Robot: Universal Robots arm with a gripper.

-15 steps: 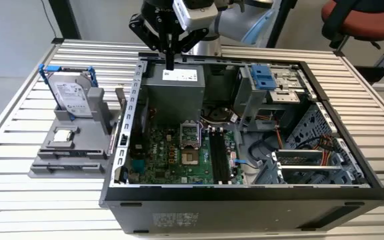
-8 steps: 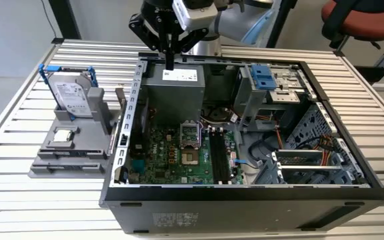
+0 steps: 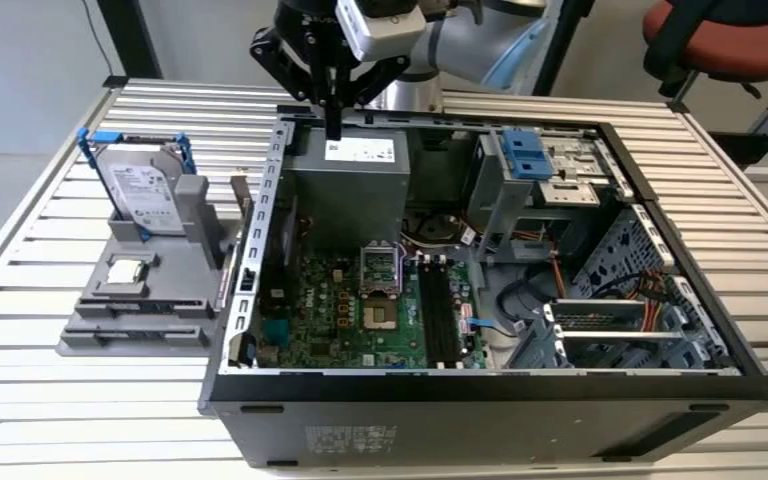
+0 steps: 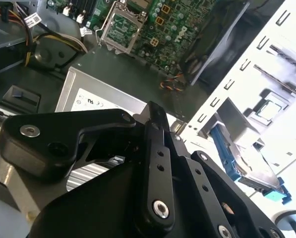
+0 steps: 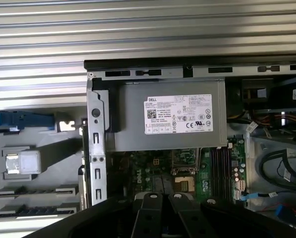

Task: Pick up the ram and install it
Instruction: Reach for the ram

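Tool (image 3: 335, 132) hovering over power supply (image 3: 357, 190) inside open computer case (image 3: 491, 420) on bench (image 3: 24, 400), closed narrow, tips pressed together

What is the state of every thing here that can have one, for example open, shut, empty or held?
Computer case: open, lying on its side.
Processor socket: cover lifted, empty.
Memory slots: appear empty.
Hard drive: upright in the grey holder, outside the case.
Processor chip: flat on the grey holder.
Gripper: shut, nothing seen in it, above the power supply.
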